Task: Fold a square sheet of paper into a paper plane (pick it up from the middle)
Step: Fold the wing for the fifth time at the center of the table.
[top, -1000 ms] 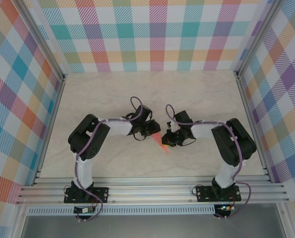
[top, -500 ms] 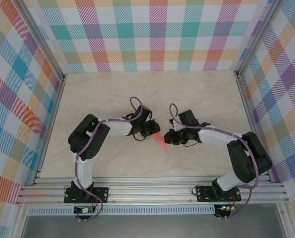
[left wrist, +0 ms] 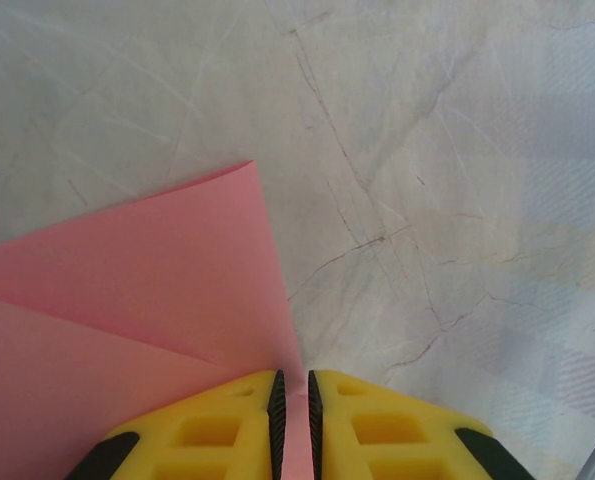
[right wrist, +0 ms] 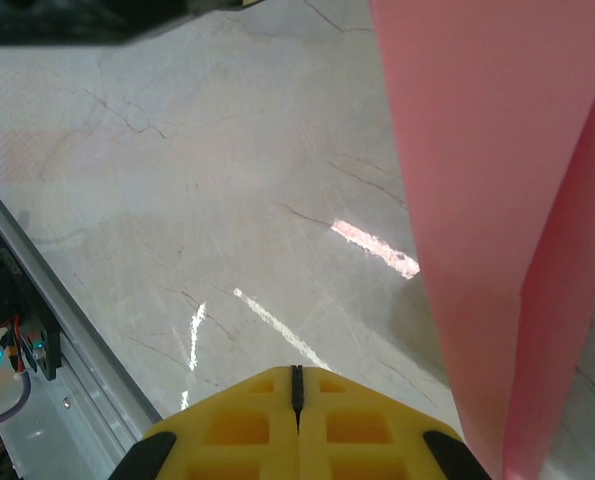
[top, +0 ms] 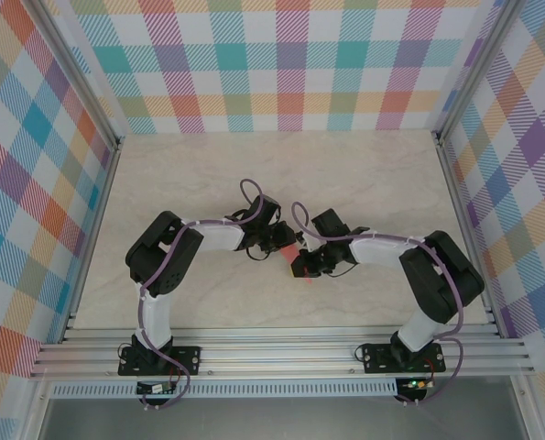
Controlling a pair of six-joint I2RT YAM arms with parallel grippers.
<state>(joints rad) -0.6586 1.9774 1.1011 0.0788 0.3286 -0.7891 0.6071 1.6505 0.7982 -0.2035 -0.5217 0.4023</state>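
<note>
The square sheet now stands folded into the paper plane, a narrow salmon-pink dart pointing toward the near edge at mid-table. My left gripper is part open around the plane's wide rear end. In the left wrist view the pink paper runs back between the yellow fingers, with the gripper open by a thin gap. My right gripper hovers over the plane's forward part. In the right wrist view that gripper is shut with nothing in it, and the plane passes on its right, apart from it.
The pale marbled table has free room on all sides of the arms. Checked walls enclose it, and an aluminium rail runs along the near edge, also seen as the rail at the lower left of the right wrist view.
The right gripper drew back to the right, then swung left and now sits over the plane's forward part. The left arm and the plane have hardly moved.
</note>
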